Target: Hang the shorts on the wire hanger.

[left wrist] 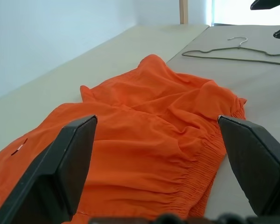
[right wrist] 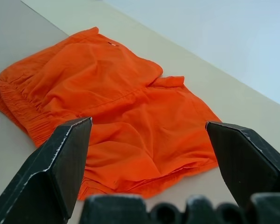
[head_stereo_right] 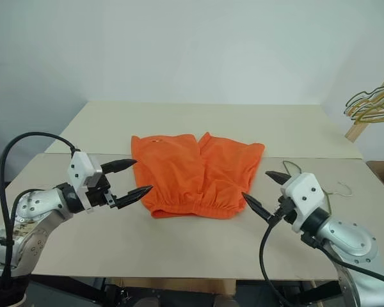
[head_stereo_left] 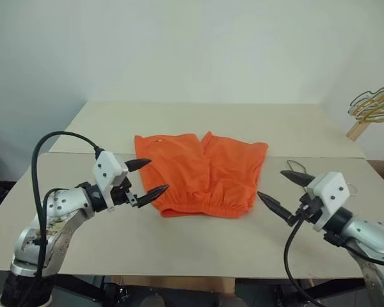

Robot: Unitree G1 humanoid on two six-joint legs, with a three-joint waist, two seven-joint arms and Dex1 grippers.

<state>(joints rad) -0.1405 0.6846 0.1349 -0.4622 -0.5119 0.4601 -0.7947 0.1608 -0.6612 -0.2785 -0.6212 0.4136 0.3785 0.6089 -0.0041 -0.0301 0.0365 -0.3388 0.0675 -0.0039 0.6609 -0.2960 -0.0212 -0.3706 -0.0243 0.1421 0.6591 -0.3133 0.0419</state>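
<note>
Left gripper point(head_stereo_left: 148, 177) hovers just off shorts' left edge, jaws spread wide, empty, aimed inward; looks staged to approach fabric. Shorts point(head_stereo_left: 201, 173) lie flat mid-table, waistband toward robot, bare table point(head_stereo_left: 179, 121) all round. Right gripper point(head_stereo_left: 280, 192) mirrors pose, wide, empty. Wire hanger point(left wrist: 233, 51) lies flat right of shorts, apart, behind right gripper. Spare hangers point(head_stereo_left: 374, 105) hang beyond table's right edge.

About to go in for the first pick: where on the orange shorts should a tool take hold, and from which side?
Grip the gathered waistband of the shorts. It is the edge nearest the robot, bunched thicker than the flat legs pointing away. Both tools are open and flank it: left tool at its left corner, right tool at its right. Probably come in low from each side.
</note>
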